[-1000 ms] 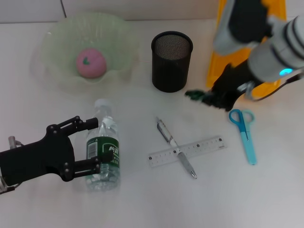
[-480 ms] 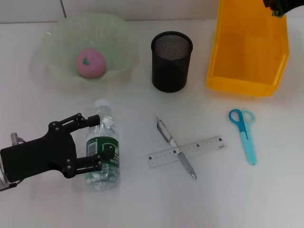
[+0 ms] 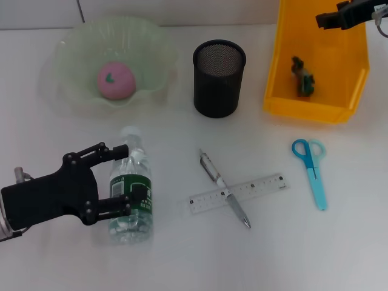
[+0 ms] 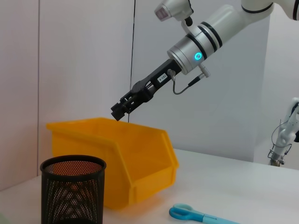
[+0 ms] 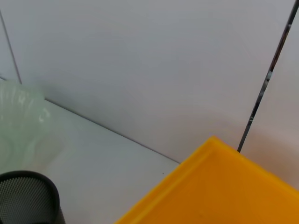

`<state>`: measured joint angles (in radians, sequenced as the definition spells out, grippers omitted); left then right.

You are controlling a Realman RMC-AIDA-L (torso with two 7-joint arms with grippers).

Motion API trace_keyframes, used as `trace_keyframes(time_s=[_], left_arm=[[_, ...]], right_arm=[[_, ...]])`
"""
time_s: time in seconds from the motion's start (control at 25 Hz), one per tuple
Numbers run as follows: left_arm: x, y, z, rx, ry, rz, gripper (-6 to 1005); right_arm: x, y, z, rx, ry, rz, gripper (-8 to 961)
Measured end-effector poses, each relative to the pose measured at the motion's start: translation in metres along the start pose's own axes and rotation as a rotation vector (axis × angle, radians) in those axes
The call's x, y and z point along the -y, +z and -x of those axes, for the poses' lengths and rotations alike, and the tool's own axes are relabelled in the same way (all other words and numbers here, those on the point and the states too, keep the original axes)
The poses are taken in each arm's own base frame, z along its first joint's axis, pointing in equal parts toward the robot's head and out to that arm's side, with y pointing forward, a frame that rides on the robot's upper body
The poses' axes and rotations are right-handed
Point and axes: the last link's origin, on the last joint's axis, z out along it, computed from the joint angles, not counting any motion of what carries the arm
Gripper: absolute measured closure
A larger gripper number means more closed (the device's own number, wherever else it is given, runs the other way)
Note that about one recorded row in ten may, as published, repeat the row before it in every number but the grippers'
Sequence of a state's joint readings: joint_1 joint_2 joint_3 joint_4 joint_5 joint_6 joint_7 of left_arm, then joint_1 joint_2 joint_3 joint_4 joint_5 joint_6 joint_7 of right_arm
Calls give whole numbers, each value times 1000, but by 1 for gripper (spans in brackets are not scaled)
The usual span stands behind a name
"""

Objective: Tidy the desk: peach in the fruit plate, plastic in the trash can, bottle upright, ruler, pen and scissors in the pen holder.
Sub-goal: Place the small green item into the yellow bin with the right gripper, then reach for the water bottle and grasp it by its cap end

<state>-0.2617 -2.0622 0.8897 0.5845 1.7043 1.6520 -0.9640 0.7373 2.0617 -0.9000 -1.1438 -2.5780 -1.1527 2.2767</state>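
Note:
A clear bottle (image 3: pixel 131 188) with a green label lies on its side at the front left. My left gripper (image 3: pixel 124 179) is open, with both fingers above the bottle. The pink peach (image 3: pixel 116 80) rests in the pale green fruit plate (image 3: pixel 73 48). A dark green piece of plastic (image 3: pixel 302 77) lies inside the yellow trash can (image 3: pixel 315 112). Above the can's far right corner, my right gripper (image 3: pixel 327 20) hangs open and holds nothing. The pen (image 3: pixel 224 188) lies across the ruler (image 3: pixel 257 187), with the blue scissors (image 3: pixel 312 170) to their right. The black mesh pen holder (image 3: pixel 219 77) stands upright.
The left wrist view shows the pen holder (image 4: pixel 72 189), the trash can (image 4: pixel 140 158), the scissors (image 4: pixel 201 215) and the right gripper (image 4: pixel 121 110) above the can. The right wrist view shows the can's rim (image 5: pixel 224 186), the holder (image 5: pixel 25 196) and the plate's edge (image 5: pixel 18 116).
My right arm rose from the table beside the trash can to above its far corner. The plastic it carried now lies inside the can. The left gripper barely moved.

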Motion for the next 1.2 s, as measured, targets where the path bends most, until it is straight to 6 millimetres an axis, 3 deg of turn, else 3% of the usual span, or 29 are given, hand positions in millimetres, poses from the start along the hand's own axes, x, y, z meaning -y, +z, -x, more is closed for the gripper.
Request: trace_keyframes(time_s=[0.16,0.28,0.36,0.52,0.64,0.8,0.92,0.96,1.12,1.16,1.2], left_arm=[[0,0,0,0,1,0,163],[0,0,0,0,1,0,164],[0,0,0,0,1,0,164],[0,1,-1,-1,5,3,165],[2,-2,-4,-15,7,-7,165],[7,-9,-21,-72,-45,-25,166],[16,-18,-39,-131,-112,-64,166],[19,-21,-49,-143,-131,-78,167],[26,-18,-66,-85,-181,-96,167],[29,-11,-73,-6,-192,-135,167],[29,-11,-73,-6,-192,-135,168]], right_arm=[[-2,-15,8,-8,63,14,533],[-6,-31,11,-37,134,28,298],[-17,-59,15,-58,149,34,237],[-31,-77,9,-77,132,43,115],[-48,-87,-2,-72,76,67,113],[-79,-96,-34,30,-107,182,111],[-89,-96,-51,82,-140,256,111],[-96,-95,-72,138,-149,336,111],[-101,-93,-103,236,-134,442,111],[-101,-87,-125,275,-107,488,111],[-101,-87,-125,275,-107,488,111]])
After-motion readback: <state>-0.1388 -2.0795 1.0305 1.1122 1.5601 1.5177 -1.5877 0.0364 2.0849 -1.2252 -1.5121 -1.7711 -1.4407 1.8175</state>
